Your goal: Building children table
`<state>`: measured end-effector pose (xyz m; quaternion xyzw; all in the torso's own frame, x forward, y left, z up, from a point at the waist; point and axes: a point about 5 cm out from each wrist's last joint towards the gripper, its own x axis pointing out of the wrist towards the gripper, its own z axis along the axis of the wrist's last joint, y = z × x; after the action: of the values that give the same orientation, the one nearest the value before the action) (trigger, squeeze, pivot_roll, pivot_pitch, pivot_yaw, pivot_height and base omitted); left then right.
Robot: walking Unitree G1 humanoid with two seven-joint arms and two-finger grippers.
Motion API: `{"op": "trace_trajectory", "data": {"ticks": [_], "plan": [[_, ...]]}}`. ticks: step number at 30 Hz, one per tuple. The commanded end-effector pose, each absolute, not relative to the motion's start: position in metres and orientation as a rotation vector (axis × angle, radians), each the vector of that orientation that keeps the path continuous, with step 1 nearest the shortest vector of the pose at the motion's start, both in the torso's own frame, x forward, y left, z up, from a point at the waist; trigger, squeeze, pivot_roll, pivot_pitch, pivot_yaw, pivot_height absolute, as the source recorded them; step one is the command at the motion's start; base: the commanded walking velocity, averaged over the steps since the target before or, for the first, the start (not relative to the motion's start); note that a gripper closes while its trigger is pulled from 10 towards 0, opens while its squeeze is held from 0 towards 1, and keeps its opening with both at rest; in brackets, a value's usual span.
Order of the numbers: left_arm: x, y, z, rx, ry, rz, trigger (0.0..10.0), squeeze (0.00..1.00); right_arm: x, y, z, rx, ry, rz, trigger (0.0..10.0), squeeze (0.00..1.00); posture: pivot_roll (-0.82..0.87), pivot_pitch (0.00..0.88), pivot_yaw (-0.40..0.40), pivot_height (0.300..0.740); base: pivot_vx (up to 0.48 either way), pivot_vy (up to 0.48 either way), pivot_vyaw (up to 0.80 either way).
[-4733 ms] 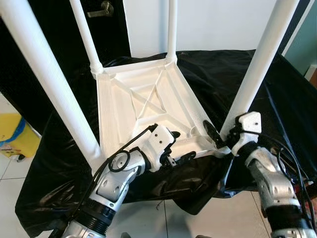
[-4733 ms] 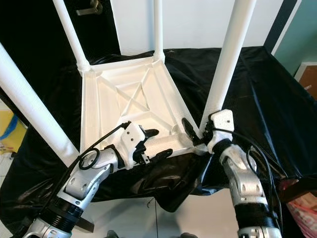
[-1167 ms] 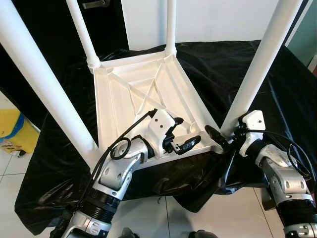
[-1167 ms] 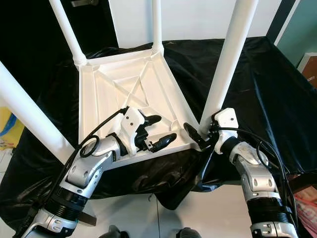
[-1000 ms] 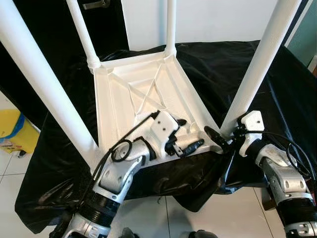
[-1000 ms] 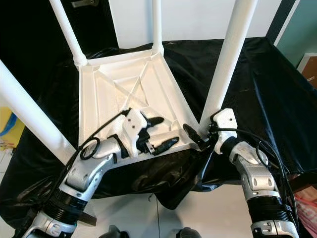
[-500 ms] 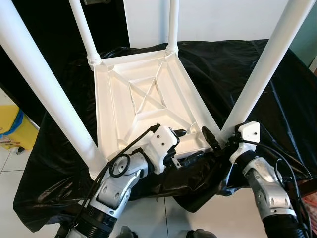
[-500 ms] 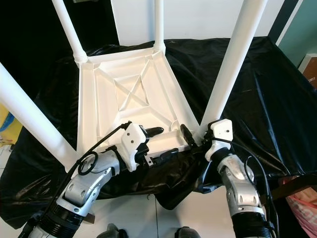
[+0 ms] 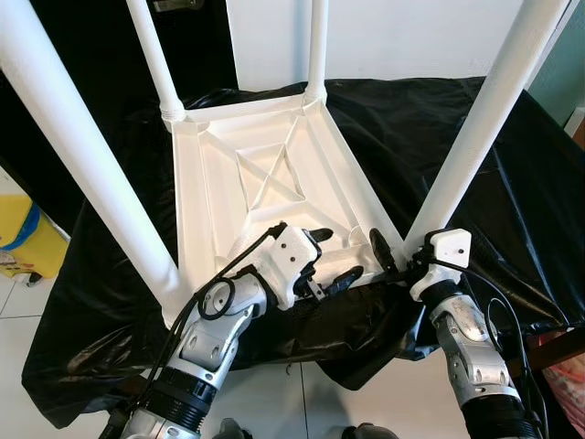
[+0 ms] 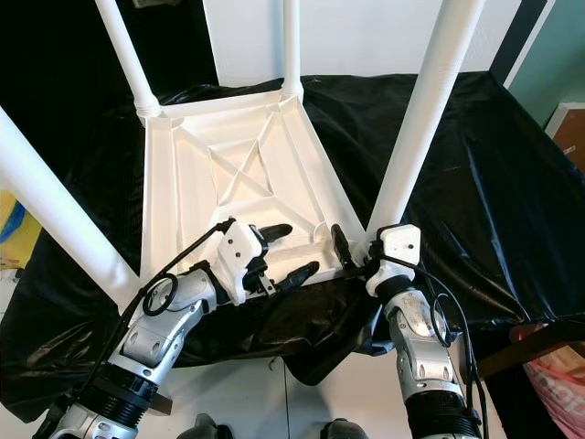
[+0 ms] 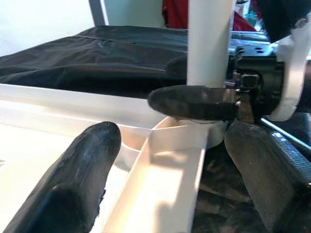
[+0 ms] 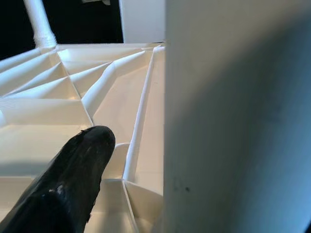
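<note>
The white children table (image 9: 265, 174) lies upside down on a black cloth (image 9: 439, 119), its four legs pointing up. My left gripper (image 9: 336, 256) is open at the near rim (image 11: 165, 170), one finger inside the underside and the other outside the edge. At the foot of the near right leg (image 9: 466, 155) my right gripper (image 9: 398, 256) reaches around the leg. One of its fingers (image 12: 73, 179) lies inside the table with a gap to the leg (image 12: 233, 116); the other is hidden behind the leg.
The near left leg (image 9: 82, 155) rises steeply beside my left arm. The black cloth hangs over the front edge towards the tiled floor (image 9: 302, 402). A yellow object (image 9: 23, 242) stands on the floor at the left. A white wall is behind.
The view has shifted a little. My left gripper has moved slightly along the near rim and still straddles it. The right gripper stays at the base of the near right leg.
</note>
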<state>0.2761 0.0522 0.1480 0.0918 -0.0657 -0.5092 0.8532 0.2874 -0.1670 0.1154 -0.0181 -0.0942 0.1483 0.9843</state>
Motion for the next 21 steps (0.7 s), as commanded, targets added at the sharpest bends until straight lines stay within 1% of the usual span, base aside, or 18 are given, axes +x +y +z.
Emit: {"op": "trace_trajectory", "data": {"ticks": [1, 6, 11, 15, 16, 17, 21], "plan": [[0.278, 0.053, 0.144, 0.169, -0.102, -1.02, 10.0, 0.0, 0.288, -0.157, 0.113, -0.059, -0.178, 0.369, 10.0, 0.0, -0.06, 0.043, -0.025, 0.74, 0.0, 0.0, 0.0], [0.275, 0.054, 0.14, 0.155, -0.063, -1.08, 10.0, 0.0, 0.292, -0.162, 0.113, -0.091, -0.17, 0.4, 10.0, 0.0, -0.05, 0.045, -0.034, 0.74, 0.0, 0.0, 0.0], [0.271, 0.057, 0.137, 0.153, -0.055, -1.086, 10.0, 0.0, 0.295, -0.171, 0.115, -0.106, -0.178, 0.373, 10.0, 0.0, -0.05, 0.049, -0.022, 0.74, 0.0, 0.0, 0.0], [0.268, 0.058, 0.136, 0.151, -0.053, -1.089, 10.0, 0.0, 0.295, -0.171, 0.115, -0.108, -0.182, 0.371, 10.0, 0.0, -0.05, 0.049, -0.018, 0.74, 0.0, 0.0, 0.0], [0.269, 0.058, 0.137, 0.146, -0.054, -1.085, 10.0, 0.0, 0.294, -0.171, 0.114, -0.109, -0.185, 0.367, 4.4, 0.0, -0.05, 0.049, -0.015, 0.74, 0.0, 0.0, 0.0], [0.27, 0.058, 0.137, 0.145, -0.055, -1.082, 10.0, 0.0, 0.294, -0.172, 0.114, -0.11, -0.187, 0.361, 0.0, 0.0, -0.05, 0.048, -0.014, 0.74, 0.0, 0.0, 0.0], [0.272, 0.057, 0.139, 0.155, -0.056, -1.077, 10.0, 0.0, 0.292, -0.172, 0.113, -0.108, -0.188, 0.349, 0.0, 0.0, -0.06, 0.047, -0.008, 0.74, 0.0, 0.0, 0.0]]}}
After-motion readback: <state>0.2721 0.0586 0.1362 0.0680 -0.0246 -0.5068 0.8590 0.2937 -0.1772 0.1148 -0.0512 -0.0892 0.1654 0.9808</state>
